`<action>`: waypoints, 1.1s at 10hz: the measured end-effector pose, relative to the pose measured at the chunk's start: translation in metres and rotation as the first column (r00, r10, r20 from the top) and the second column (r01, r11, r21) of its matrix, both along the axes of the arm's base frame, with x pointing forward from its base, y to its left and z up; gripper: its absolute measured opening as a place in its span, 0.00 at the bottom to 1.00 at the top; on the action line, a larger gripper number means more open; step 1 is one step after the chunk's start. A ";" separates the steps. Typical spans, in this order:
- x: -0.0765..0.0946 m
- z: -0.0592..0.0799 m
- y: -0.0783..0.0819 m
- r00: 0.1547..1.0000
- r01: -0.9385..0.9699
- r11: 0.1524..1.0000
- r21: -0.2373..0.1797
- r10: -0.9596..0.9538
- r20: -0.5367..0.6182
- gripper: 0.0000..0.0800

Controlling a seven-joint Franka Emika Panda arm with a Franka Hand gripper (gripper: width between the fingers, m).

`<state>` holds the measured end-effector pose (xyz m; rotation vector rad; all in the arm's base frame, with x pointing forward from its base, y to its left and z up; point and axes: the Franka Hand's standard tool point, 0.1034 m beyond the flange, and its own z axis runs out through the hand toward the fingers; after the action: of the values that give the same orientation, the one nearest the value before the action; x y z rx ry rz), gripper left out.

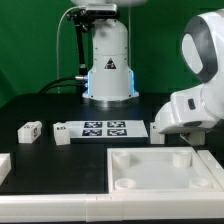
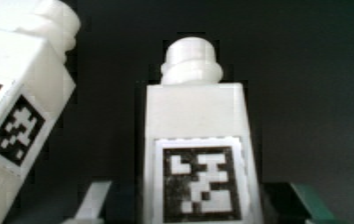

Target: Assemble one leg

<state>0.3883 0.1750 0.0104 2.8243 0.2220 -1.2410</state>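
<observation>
In the wrist view a white leg (image 2: 199, 120) stands between my fingers. Its stepped peg tip points away from the camera and a black-and-white marker faces it. My gripper (image 2: 195, 203) is closed on this leg. A second leg (image 2: 21, 95) lies close beside it. In the exterior view my gripper (image 1: 172, 134) is low over the table at that view's right, just behind the white panel (image 1: 150, 170). Its fingers are hidden there by the arm. Two more legs (image 1: 30, 130) (image 1: 62, 133) lie at the exterior view's left.
The marker board (image 1: 100, 128) lies in the middle of the table. The robot base (image 1: 108, 70) stands behind it. Another white part (image 1: 4, 166) sits at the left edge of the exterior view. The table is black.
</observation>
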 end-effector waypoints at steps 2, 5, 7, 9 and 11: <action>0.001 0.015 -0.004 1.000 -0.025 1.000 0.013 0.025 -0.014 0.36; 0.000 0.070 -0.016 0.994 -0.074 0.997 0.011 0.075 -0.075 0.36; 0.003 0.088 -0.020 0.995 -0.077 0.997 0.007 0.078 -0.066 0.36; 0.004 0.084 -0.018 0.996 -0.076 0.997 0.013 0.077 -0.035 0.36; 0.014 0.081 -0.015 0.994 -0.069 0.997 0.031 0.066 0.090 0.36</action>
<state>0.4024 0.1603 0.0912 2.8666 0.3354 -1.1057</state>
